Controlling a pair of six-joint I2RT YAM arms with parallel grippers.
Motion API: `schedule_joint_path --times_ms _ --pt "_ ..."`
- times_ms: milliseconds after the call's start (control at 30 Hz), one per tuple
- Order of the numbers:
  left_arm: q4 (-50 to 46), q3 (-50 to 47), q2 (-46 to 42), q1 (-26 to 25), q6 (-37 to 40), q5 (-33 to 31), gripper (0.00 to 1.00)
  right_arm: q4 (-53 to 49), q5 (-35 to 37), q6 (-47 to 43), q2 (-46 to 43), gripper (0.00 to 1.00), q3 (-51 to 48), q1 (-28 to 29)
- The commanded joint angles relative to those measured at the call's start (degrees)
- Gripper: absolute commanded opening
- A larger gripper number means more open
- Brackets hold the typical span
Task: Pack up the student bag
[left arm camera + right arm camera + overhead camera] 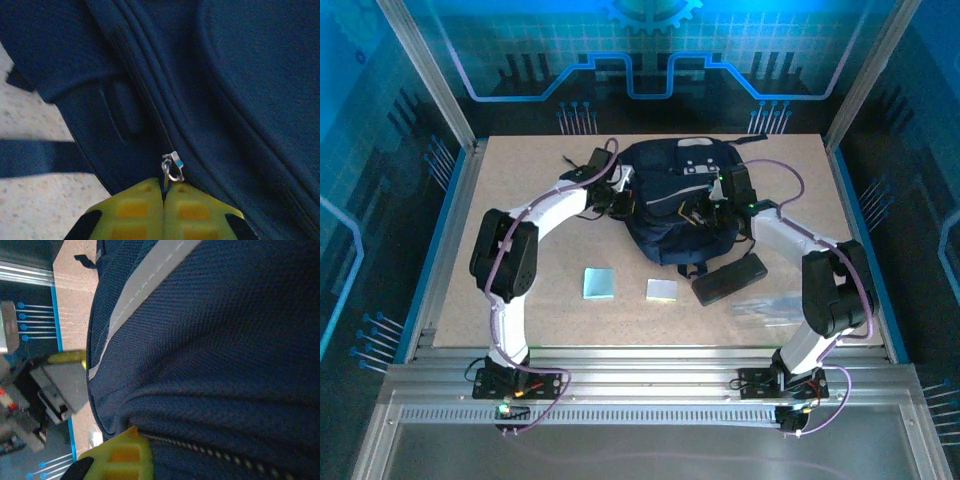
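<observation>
While student bag (675,215) sits at 12 o'clock on tabletop (480,205), my left tool (164,192) clamps zipper pull (172,166) at bag's 9 o'clock side; my right tool (708,208) at 3 o'clock side, closed on bag's fabric.

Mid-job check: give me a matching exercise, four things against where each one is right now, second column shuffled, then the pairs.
1. student bag
2. black pencil case
3. zipper pull
4. larger pale-blue pad

A. pinched in the left gripper
B. leftmost loose item on the near part of the table
C. far middle of the table
D. by the bag's near right corner

Pairs: 1-C, 2-D, 3-A, 4-B
</observation>
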Motion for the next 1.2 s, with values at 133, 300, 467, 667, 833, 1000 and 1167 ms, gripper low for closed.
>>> schedule_joint_path --times_ms 133,300,467,667,833,1000,1167 --pt "2.40 -3.98 -4.54 6.24 -4.87 -15.68 0.00 -7.71 -4.80 -14.22 1.47 0.00 8.28 -1.35" --pt "9.22 -19.64 -15.18 6.39 -7.93 -18.97 0.00 -9.42 -9.08 -18.52 7.77 0.00 15.75 0.08" --pt "11.34 -25.45 -16.96 6.84 -8.26 -22.18 0.00 -11.81 -8.93 -20.27 13.57 0.00 22.17 0.69" --pt "7.27 -20.46 -13.30 8.17 -8.69 -23.36 0.18 -15.08 -7.00 -20.05 20.10 0.00 29.26 0.38" --pt "5.80 -19.89 -16.13 8.09 -9.91 -22.72 0.72 -18.82 -5.45 -20.25 19.61 0.64 31.52 0.35" --pt "5.74 -21.09 -21.37 7.96 -12.07 -17.50 0.93 -28.16 3.75 -21.36 12.90 0.76 29.11 -0.41" --pt "6.76 -21.61 -24.95 5.52 -13.72 -12.87 0.99 -38.02 16.51 -21.45 4.08 0.94 21.96 -1.42"
